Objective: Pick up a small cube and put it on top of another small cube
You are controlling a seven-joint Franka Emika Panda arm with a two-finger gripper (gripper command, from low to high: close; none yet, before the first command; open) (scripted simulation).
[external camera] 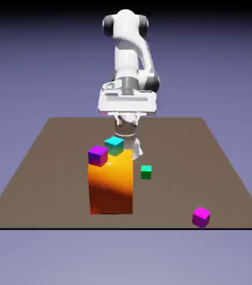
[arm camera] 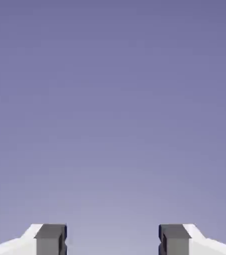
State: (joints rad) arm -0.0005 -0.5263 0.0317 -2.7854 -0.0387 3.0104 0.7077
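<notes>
Gripper (arm camera: 113, 239) fingers stand wide apart, with nothing between them; behind them the hand view shows only the blue-violet backdrop (arm camera: 113, 109). One grey fingertip is near that picture's 7 o'clock, the other near 5 o'clock.

For the exterior view, picture a clock laid over the brown tabletop (external camera: 172, 150), with 12 o'clock at its far edge. The white arm (external camera: 126, 58) rises at 12 o'clock, its hand raised above the table and well apart from the cubes.

Between 4 and 5 o'clock, close to the near edge, sits the magenta-pink cube (external camera: 201, 217), the small cube of the task. It lies on the tabletop, turned so that a corner faces forward, and touches no other cube.

The green cube (external camera: 146, 172) lies near the middle, slightly toward 3 o'clock. Toward 7 o'clock stands the tall orange block (external camera: 110, 186), upright, far bigger than any cube, its front shading from bright orange to deep red.

At the block's own 11 o'clock, the violet-purple cube (external camera: 98, 156) overlaps its top edge. The cyan cube (external camera: 114, 146) shows at the block's 12 o'clock, up and to the right of the violet-purple one. Whether either rests on the block, I cannot tell.
</notes>
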